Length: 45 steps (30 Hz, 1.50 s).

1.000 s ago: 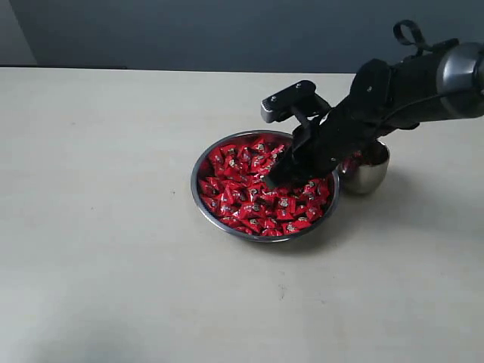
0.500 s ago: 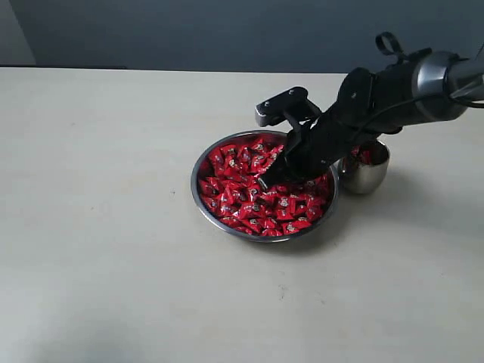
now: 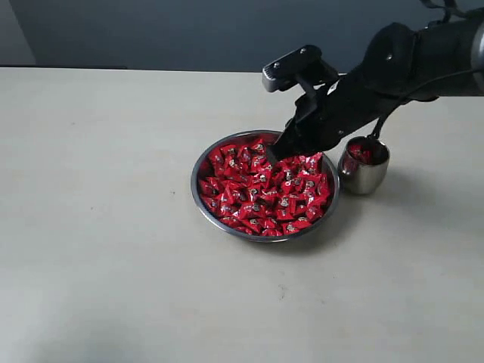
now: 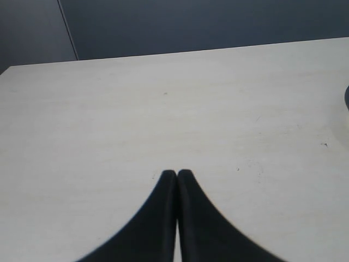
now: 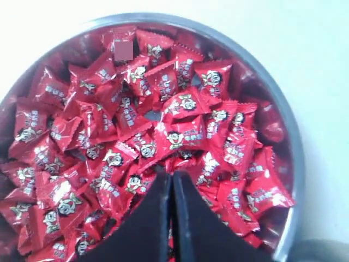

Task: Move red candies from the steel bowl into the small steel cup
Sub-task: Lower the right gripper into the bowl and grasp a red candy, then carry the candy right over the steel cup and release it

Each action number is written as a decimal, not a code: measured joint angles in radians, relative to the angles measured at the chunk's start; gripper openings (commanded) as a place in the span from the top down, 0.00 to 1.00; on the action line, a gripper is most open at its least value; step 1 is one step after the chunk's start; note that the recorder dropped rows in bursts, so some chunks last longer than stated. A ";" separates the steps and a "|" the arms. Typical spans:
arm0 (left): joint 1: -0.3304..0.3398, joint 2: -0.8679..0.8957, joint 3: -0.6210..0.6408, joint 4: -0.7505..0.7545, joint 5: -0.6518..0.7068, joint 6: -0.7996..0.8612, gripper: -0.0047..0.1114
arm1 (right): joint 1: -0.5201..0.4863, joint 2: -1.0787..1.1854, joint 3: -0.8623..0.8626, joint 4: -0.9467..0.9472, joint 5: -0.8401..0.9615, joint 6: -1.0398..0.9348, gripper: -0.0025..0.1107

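Since half a second ago the right gripper (image 3: 274,154) has lifted out of the candy heap, arm drawn up and back. It now hangs over the far side of the steel bowl (image 3: 194,186). Jaws clenched, tips flush in the wrist view, no wrapper seen between them, so probably a missed grab. The red candies (image 3: 261,195) fill the bowl in a loose, slippery heap, which makes slips likely. The small steel cup (image 3: 367,178) sits just beside the bowl with a few reds already inside. The left gripper (image 4: 176,174) is clenched too, parked over bare table (image 4: 163,109), out of the way. Wrappers carry a small cartoon face and pale characters, unreadable.
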 measured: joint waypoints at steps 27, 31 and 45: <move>0.000 0.000 0.000 0.000 0.000 0.000 0.96 | -0.267 -0.063 0.147 -0.019 -0.169 0.019 0.50; 0.000 0.000 0.000 0.000 0.000 0.000 0.96 | -0.267 -0.063 0.147 -0.016 -0.169 0.019 0.54; 0.000 0.000 0.000 0.000 0.000 0.000 0.96 | -0.213 -0.103 0.147 0.055 -0.169 0.012 0.56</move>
